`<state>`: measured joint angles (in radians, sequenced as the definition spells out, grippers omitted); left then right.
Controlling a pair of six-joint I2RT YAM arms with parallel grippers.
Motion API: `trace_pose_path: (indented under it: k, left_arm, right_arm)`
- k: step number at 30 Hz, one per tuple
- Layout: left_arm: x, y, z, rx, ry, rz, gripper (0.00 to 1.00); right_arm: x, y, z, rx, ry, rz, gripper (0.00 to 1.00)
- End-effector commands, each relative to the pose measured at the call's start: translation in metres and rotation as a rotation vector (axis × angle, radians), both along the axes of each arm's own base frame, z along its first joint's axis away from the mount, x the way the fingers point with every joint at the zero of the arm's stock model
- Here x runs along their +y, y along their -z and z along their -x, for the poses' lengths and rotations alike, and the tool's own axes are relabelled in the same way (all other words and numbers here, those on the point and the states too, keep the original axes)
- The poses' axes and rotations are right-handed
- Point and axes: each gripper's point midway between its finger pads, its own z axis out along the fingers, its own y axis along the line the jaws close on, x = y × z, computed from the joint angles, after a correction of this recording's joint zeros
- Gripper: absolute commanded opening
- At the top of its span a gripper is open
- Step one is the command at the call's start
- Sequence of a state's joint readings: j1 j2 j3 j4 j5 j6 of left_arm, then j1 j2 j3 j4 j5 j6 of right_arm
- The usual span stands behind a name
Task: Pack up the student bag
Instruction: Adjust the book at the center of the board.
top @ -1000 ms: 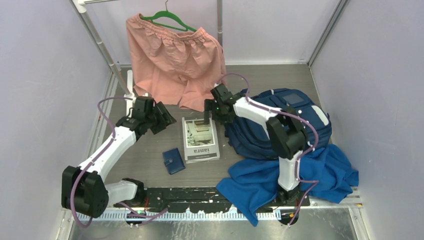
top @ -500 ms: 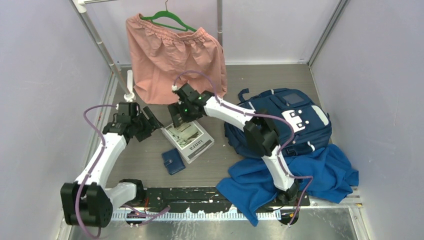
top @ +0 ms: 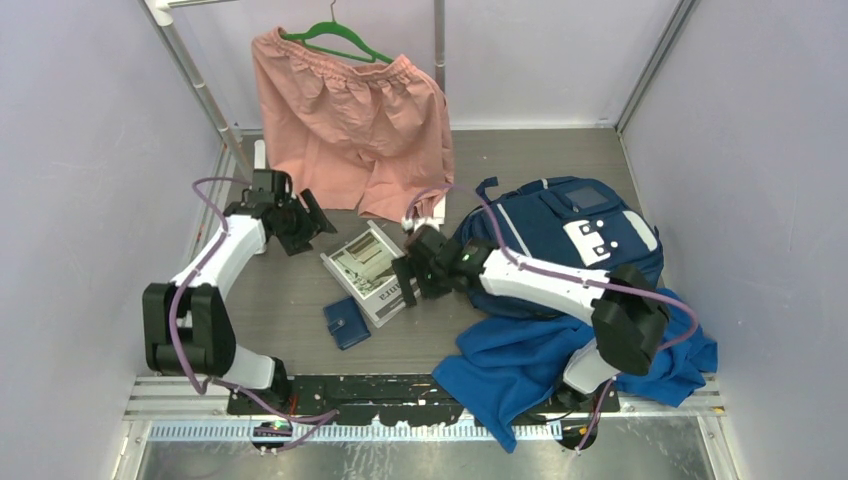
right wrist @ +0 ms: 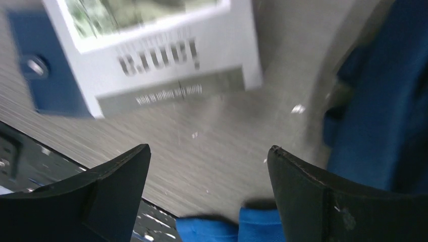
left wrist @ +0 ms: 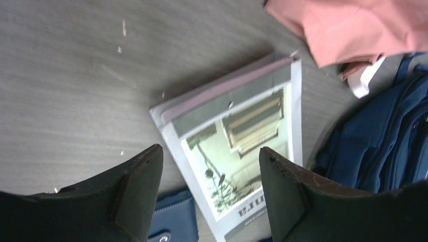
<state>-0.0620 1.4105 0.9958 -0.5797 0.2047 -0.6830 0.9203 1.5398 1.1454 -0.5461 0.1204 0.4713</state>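
The left fingers (top: 312,214) are spread wide and hold nothing, above the table (top: 300,295) just left of the book (top: 368,268). The right fingers (top: 405,282) are also wide open and empty, at the book's near right corner. The student bag (top: 580,225) lies on the table's right side, right of the book, against the blue cloth (top: 520,370).

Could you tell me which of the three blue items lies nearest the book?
The small navy wallet, at the book's near corner; the backpack and bright blue cloth lie farther off.
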Motion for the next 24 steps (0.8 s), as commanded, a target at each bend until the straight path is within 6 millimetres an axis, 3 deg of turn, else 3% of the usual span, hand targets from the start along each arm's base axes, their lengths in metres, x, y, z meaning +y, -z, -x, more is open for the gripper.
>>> trace_pose_path:
  k: [1,5,10,14,18,21,24]
  left_arm:
    - [0.01,-0.012,-0.042,-0.065,-0.004,-0.054,0.7]
    - [0.006,0.002,-0.061,-0.024,-0.001,-0.028,0.67]
    - [-0.002,0.025,-0.058,0.025,0.017,0.013,0.65]
    - [-0.003,0.04,-0.039,0.056,0.056,0.007,0.64]
    - [-0.012,0.048,-0.016,0.074,0.086,0.057,0.63]
    - [-0.015,0.05,0.01,0.086,0.091,0.081,0.63]
    - [-0.021,0.046,0.041,0.089,0.1,0.13,0.63]
  right_arm:
    - [-0.007,0.037,0.027,0.058,0.019,0.07,0.91]
    - [-0.015,0.056,0.021,0.046,0.041,0.198,0.91]
    - [-0.002,0.067,-0.004,0.017,0.056,0.232,0.91]
    - [0.002,0.061,-0.046,-0.022,0.119,0.224,0.91]
    - [0.005,0.033,-0.088,-0.081,0.154,0.178,0.91]
    - [-0.004,0.015,-0.102,-0.099,0.184,0.181,0.91]
    - [-0.016,0.002,-0.104,-0.104,0.213,0.154,0.91]
